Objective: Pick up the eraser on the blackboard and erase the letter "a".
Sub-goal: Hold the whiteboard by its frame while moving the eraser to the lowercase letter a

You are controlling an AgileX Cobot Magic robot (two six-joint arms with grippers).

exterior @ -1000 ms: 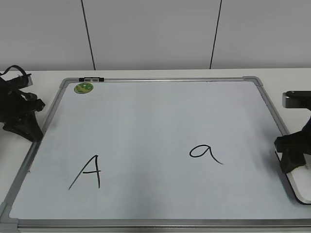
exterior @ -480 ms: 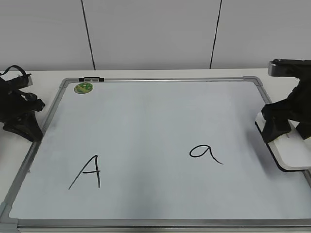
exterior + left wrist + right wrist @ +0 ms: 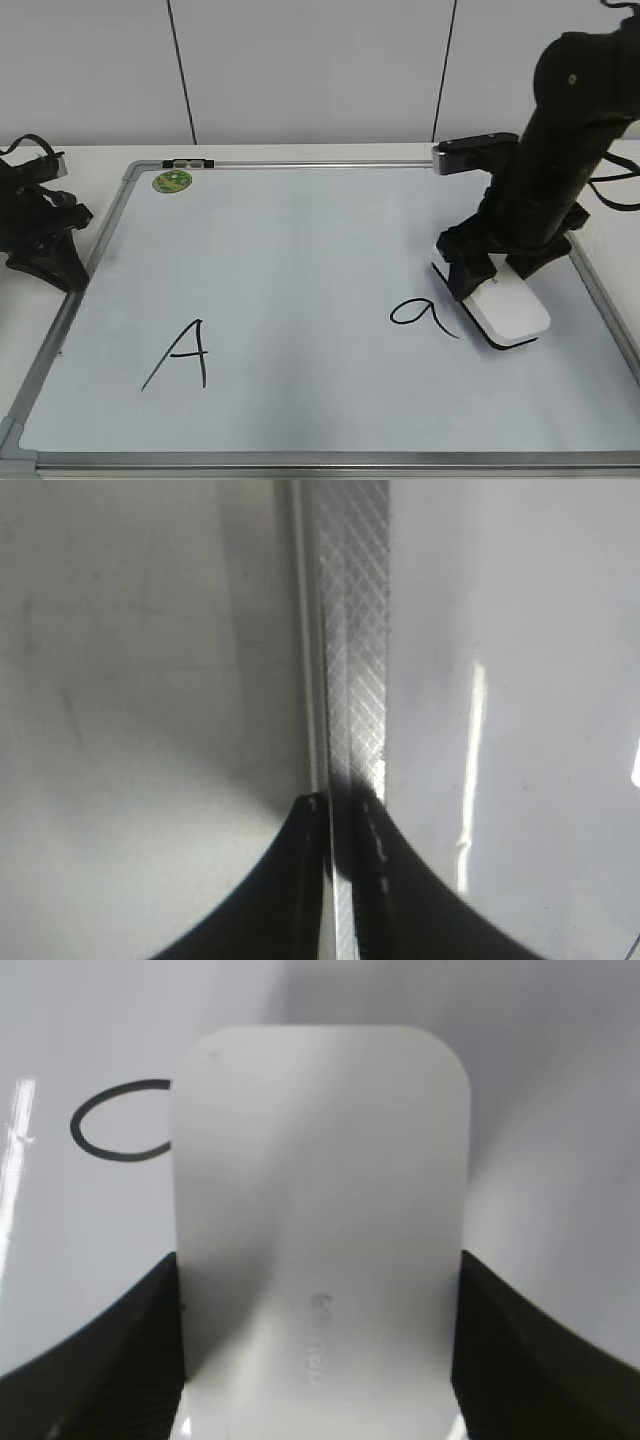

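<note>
Two fingers of my right gripper (image 3: 487, 272) are clamped on the sides of the eraser (image 3: 508, 310), which is held above the whiteboard (image 3: 300, 230) just right of the letter "a" (image 3: 422, 315), partly hiding it in the right wrist view. My left gripper (image 3: 340, 815) rests pinched together over the board's left frame.

Eraser (image 3: 320, 1230) near end cut off by the bottom edge of the right wrist view; its grey lettering blurred, unreadable. Letter "a" (image 3: 120, 1135) there partly hidden behind the eraser, only the loop shows. Right gripper (image 3: 320, 1360) fingers cropped at the corners. Left gripper (image 3: 340, 880) blurred, cropped at the bottom. Whiteboard (image 3: 300, 240) lower corners cut off in the exterior view.
</note>
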